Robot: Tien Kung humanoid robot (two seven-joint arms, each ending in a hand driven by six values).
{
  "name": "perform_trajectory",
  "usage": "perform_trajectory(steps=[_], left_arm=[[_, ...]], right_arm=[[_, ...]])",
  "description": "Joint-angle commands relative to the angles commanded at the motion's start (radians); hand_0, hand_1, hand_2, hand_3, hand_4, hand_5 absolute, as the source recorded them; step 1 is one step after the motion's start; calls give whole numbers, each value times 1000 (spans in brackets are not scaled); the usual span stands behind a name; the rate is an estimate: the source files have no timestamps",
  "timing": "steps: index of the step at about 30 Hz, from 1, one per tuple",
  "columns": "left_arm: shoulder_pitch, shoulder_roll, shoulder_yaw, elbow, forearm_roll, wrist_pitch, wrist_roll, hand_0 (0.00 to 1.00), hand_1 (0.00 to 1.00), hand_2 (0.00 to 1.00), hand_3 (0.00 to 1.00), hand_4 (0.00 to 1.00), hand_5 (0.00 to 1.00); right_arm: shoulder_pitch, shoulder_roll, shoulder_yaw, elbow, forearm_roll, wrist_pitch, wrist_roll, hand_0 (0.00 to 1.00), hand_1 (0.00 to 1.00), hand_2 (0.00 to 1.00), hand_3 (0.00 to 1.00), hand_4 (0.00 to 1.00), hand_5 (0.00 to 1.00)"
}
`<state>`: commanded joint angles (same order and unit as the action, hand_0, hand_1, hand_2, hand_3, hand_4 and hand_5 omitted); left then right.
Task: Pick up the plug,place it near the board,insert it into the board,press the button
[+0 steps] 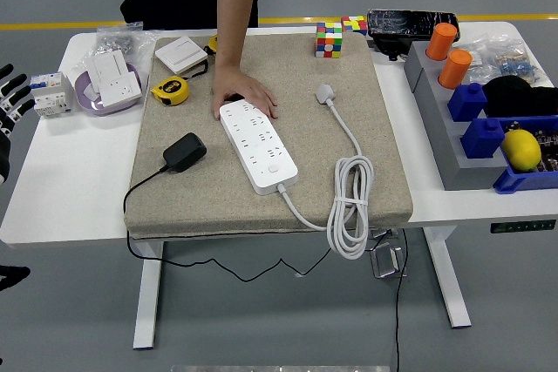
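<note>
On beige mat, black plug (185, 152) – well apart from left hand (9, 98), fingers spread

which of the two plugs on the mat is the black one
The black plug lies left of the white power strip, near the mat's left edge. The other, the white plug, lies right of the strip on its coiled white cord.
</note>
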<state>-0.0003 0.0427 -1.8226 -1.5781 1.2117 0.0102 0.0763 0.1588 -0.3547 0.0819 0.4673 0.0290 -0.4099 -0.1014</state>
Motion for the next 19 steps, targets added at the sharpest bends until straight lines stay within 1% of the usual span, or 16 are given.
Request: perform_trajectory(steps=[2, 9, 19], left_arm=[[-2, -2, 3, -5, 13, 1, 0, 795, 835, 813, 832, 998, 998], [-2, -3, 13, -18, 9, 0, -1, 796, 837, 812, 832, 998, 998], [1, -12, 18, -23, 15, 4, -1, 793, 836, 812, 831, 998, 998]], right_arm=[[2, -1, 2, 1, -1, 0, 0, 900, 845, 806, 824, 998, 981], [5, -3, 15, 3, -5, -1, 1, 901, 845, 806, 824, 998, 980], [4, -5, 25, 1, -6, -2, 0, 901, 845, 806, 823, 998, 980]])
